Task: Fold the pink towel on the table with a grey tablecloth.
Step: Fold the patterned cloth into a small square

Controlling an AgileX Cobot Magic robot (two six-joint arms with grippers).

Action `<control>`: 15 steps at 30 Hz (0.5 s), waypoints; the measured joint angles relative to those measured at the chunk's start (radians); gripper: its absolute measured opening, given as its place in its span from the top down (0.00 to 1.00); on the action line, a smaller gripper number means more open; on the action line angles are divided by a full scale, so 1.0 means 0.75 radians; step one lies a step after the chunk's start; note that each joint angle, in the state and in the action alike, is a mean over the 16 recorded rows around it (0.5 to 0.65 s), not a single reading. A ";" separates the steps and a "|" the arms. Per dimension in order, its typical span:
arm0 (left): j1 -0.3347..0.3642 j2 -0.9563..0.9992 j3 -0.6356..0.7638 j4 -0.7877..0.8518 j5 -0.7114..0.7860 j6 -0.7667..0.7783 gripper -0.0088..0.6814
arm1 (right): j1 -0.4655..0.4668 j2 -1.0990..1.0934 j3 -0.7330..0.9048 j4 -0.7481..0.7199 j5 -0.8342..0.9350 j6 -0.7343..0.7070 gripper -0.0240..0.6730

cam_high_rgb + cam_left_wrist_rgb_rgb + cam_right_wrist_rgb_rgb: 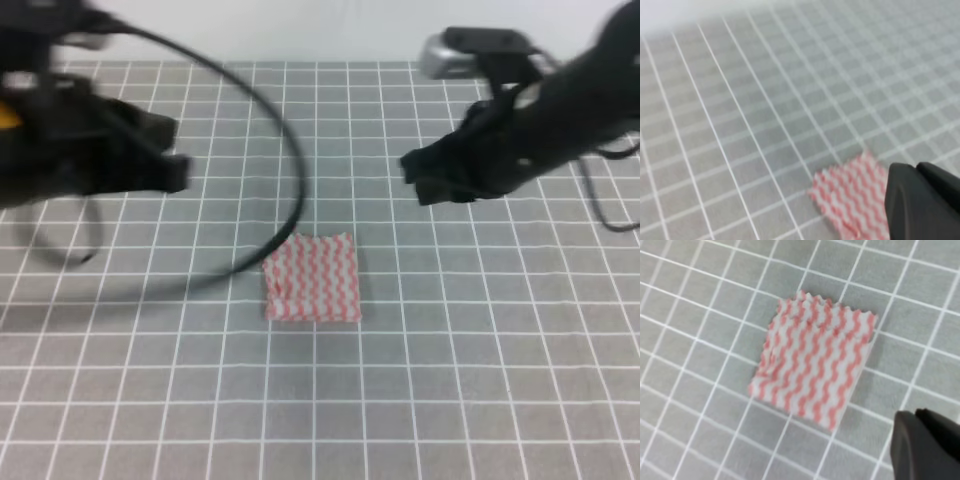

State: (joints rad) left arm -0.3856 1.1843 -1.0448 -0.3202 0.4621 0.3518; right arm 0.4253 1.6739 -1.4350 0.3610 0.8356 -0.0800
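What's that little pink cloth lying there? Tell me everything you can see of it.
The pink towel is a thin, roughly square cloth with wavy pink and white stripes and zigzag-cut edges. It lies flat but slightly rumpled, one side bunched, on the grey tablecloth near the middle, covering a few grid squares. Nothing but the tablecloth touches it; both tools are off it.

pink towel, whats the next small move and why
Probably lower the right gripper toward the near edge of the pink towel. The towel lies flat on the grey tablecloth, and both grippers, the left gripper included, hang above it, touching nothing.
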 joint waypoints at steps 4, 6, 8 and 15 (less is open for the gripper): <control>0.000 -0.254 0.171 0.006 -0.061 -0.017 0.99 | 0.000 -0.217 0.151 -0.019 -0.037 0.011 0.99; 0.000 -0.379 0.260 0.008 -0.085 -0.022 0.99 | 0.000 -0.331 0.233 -0.024 -0.053 0.011 0.99; 0.000 -0.504 0.348 0.008 -0.102 -0.023 0.99 | 0.000 -0.452 0.318 -0.028 -0.069 0.012 0.99; 0.000 -0.938 0.660 0.013 -0.151 -0.048 0.99 | 0.000 -0.914 0.626 -0.052 -0.139 0.019 0.99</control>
State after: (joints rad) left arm -0.3857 0.4806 -0.5501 -0.3106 0.3488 0.3158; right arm 0.4254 0.9884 -0.9654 0.3217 0.7314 -0.0655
